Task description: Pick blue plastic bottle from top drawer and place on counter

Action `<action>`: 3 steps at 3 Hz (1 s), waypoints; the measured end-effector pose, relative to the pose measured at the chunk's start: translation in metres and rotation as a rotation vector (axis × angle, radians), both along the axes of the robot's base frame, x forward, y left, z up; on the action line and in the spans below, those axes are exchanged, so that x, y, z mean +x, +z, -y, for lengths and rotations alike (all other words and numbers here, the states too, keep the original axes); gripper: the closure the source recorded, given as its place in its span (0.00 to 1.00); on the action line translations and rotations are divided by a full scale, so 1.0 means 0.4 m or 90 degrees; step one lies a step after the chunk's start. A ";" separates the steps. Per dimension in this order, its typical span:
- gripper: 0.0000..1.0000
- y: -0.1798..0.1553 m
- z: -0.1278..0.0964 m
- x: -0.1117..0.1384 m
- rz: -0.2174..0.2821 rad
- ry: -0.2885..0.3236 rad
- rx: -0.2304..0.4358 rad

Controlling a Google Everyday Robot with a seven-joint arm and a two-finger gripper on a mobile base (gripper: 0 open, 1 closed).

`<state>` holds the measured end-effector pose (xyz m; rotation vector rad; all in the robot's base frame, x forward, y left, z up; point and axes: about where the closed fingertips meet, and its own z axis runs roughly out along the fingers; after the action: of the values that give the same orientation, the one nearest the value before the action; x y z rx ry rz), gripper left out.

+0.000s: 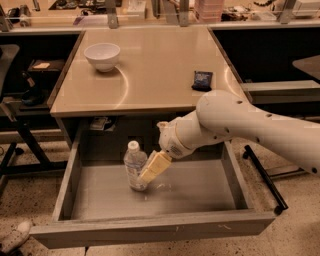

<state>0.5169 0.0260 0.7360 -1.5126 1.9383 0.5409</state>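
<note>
The blue plastic bottle (133, 161) stands upright with its white cap on the grey floor of the open top drawer (150, 228), left of centre. My gripper (149, 173) reaches down into the drawer from the right on the white arm (240, 125) and sits against the bottle's right side, overlapping its lower half. The beige counter (160, 65) lies above the drawer.
A white bowl (102, 55) stands at the counter's back left and a flat dark blue packet (202, 80) lies at its right edge. A cluttered shelf (150, 12) runs behind. A chair base (20, 125) stands at left, and a dark bar (265, 175) runs right of the drawer.
</note>
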 end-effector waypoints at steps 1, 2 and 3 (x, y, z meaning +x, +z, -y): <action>0.00 -0.006 -0.016 0.000 0.007 -0.015 0.015; 0.00 -0.009 -0.033 0.015 0.016 -0.029 0.027; 0.00 -0.019 -0.043 0.014 0.015 -0.040 0.031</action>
<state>0.5224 0.0433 0.7282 -1.4171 1.9334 0.5372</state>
